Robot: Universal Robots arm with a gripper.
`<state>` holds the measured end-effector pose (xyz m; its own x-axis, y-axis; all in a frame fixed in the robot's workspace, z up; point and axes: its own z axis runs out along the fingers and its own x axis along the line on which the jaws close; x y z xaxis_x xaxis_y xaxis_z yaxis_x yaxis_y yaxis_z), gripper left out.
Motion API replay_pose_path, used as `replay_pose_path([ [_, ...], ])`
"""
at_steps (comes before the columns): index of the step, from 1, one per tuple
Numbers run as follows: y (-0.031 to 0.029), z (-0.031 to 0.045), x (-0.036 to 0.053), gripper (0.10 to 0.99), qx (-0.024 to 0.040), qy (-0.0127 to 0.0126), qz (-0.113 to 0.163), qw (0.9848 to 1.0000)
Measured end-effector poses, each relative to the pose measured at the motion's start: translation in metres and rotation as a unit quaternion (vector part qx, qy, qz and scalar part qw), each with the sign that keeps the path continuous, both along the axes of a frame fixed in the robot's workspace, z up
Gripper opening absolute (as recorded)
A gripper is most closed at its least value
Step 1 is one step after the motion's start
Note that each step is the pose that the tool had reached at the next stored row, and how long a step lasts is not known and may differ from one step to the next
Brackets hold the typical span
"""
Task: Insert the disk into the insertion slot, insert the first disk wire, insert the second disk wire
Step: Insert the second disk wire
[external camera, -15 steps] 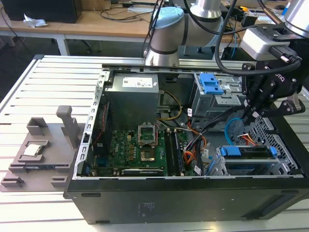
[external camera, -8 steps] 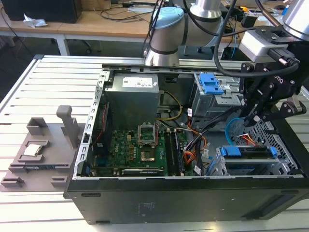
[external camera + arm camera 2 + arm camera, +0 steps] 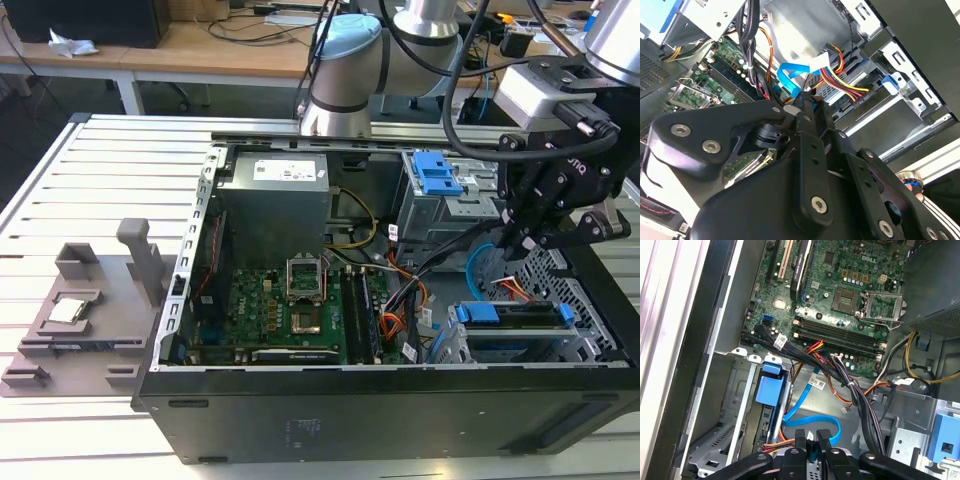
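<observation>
The black end effector (image 3: 812,442) is closed on the slim light-blue flat cable (image 3: 805,412), which curves in a loop. The silver disk in its bright blue plastic carrier (image 3: 515,315) sits in the perforated sheet-metal slot (image 3: 590,330) at the exterior view's right.

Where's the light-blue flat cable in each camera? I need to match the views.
Exterior view: the second disk wire curves just below the gripper, at the exterior view's right.
Second wrist view: it loops beside the red-yellow wire bundle.
First wrist view: it loops just past the gripper.
Shared landmark: the motherboard's CPU socket.
</observation>
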<state>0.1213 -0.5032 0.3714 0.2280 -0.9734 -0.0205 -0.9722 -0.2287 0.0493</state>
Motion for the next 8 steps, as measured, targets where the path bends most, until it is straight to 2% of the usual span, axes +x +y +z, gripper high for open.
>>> replay_pose_path([
  [5, -0.0002, 0.0, 0.0, 0.208, -0.0002, 0.0, 0.0, 1.0],
  [6, -0.0018, 0.0, 0.0, 0.208, -0.0003, 0.0, 0.0, 1.0],
  [8, -0.0091, -0.0001, -0.0001, 0.208, -0.0005, 0.0, 0.0, 1.0],
])
